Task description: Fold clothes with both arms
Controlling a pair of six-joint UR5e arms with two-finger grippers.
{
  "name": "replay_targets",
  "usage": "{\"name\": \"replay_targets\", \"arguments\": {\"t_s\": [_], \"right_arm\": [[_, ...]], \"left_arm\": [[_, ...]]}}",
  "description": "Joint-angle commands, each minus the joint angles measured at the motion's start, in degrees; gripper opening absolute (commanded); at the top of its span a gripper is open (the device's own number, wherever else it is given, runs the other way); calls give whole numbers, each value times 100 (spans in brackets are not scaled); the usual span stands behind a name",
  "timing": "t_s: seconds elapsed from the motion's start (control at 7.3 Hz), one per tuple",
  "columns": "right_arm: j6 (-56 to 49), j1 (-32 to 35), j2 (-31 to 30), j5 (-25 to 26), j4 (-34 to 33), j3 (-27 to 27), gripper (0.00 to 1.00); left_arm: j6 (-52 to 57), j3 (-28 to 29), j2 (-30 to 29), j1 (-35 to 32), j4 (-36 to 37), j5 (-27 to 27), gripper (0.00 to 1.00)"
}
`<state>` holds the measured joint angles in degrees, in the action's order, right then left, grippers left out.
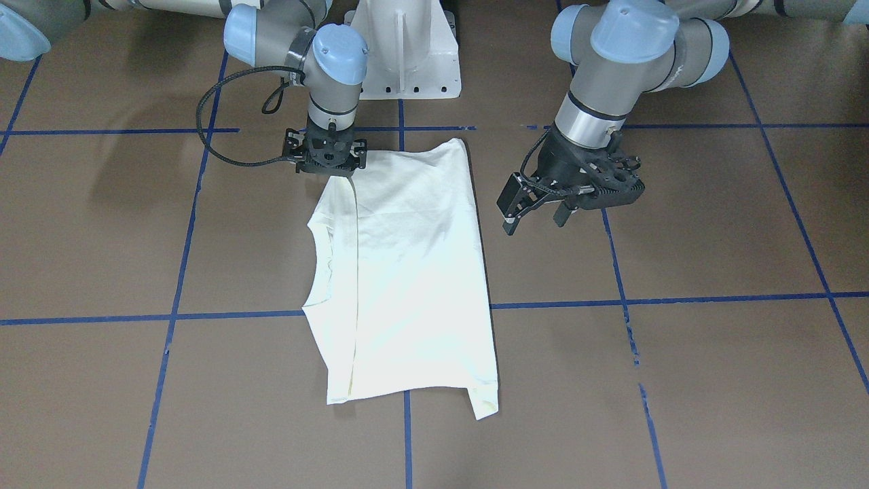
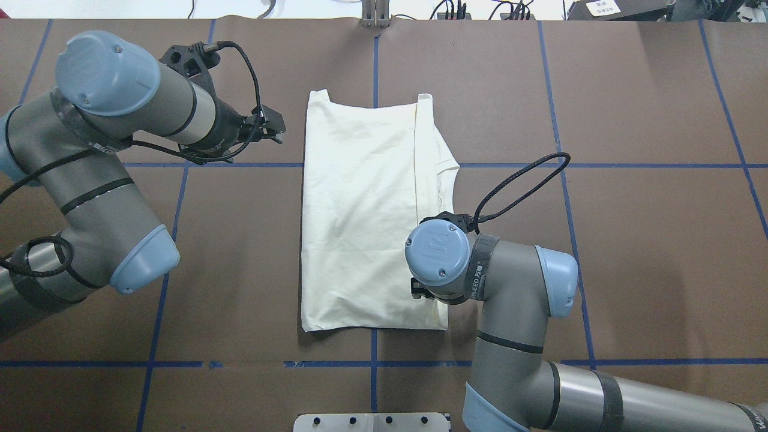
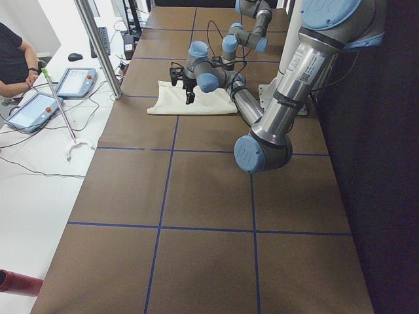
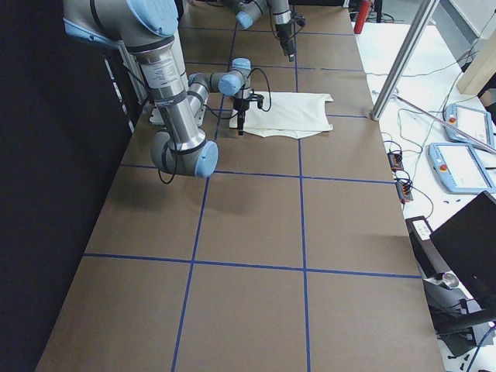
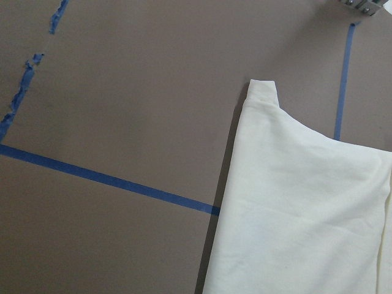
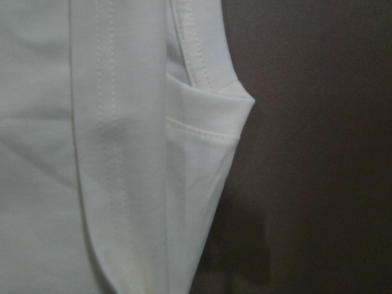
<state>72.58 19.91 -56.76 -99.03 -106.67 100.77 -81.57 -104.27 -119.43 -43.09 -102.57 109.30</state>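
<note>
The cream-white shirt lies flat on the brown table, plain side up, folded into a long rectangle. A folded strip with the neckline runs along its edge on my right arm's side. My right gripper points straight down onto the shirt's corner nearest the robot. Its wrist hides it from overhead, but it is open. My left gripper hovers open and empty above bare table beside the shirt's other long edge. The left wrist view shows the shirt's far corner.
Blue tape lines grid the brown table. The white pedestal base stands behind the shirt. A person sits by teach pendants off the table's far side, next to a metal pole.
</note>
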Motion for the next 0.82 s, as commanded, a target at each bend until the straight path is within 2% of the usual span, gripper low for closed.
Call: {"name": "replay_targets", "arguments": {"t_s": [0.0, 0.27, 0.68], "right_arm": [[-156, 109, -132, 24, -196, 21, 100], [-471, 328, -387, 33, -197, 56, 100], [-534, 582, -335, -177, -162, 679, 100]], "left_arm": [[-25, -15, -10, 54, 0, 3, 100], [-34, -67, -18, 64, 9, 3, 100], [-43, -85, -18, 64, 9, 3, 100]]}}
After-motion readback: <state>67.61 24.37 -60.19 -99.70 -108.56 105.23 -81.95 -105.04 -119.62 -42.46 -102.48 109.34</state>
